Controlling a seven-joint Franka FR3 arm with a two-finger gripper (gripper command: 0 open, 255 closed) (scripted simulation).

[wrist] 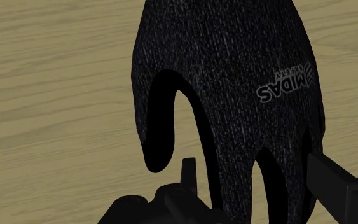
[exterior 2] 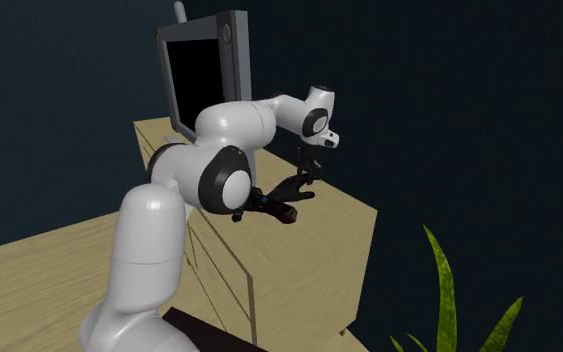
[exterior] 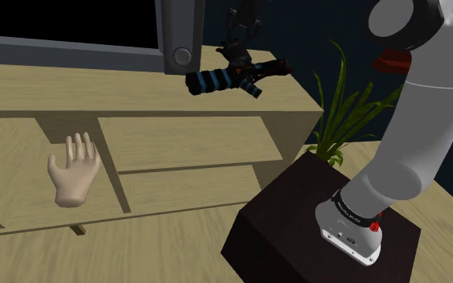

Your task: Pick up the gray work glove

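Observation:
The work glove (exterior: pixel 234 77) is dark, almost black. It lies on the light wooden cabinet top (exterior: pixel 72 88), under my gripper (exterior: pixel 240 55), which comes down on it from above. In the wrist view the glove (wrist: pixel 234 76) shows pale "MIDAS" lettering, and the black fingers (wrist: pixel 329 179) of my gripper (wrist: pixel 257 184) are open around its finger end. From the second exterior view the glove (exterior 2: pixel 269 207) lies below the gripper (exterior 2: pixel 305 184), beside the arm's elbow.
A grey-framed screen (exterior: pixel 180 32) stands on the cabinet just behind the glove. A beige hand-shaped object (exterior: pixel 75 170) lies against the cabinet front by the drawers (exterior: pixel 184 145). A green plant (exterior: pixel 343 112) rises behind the dark stand (exterior: pixel 289 221).

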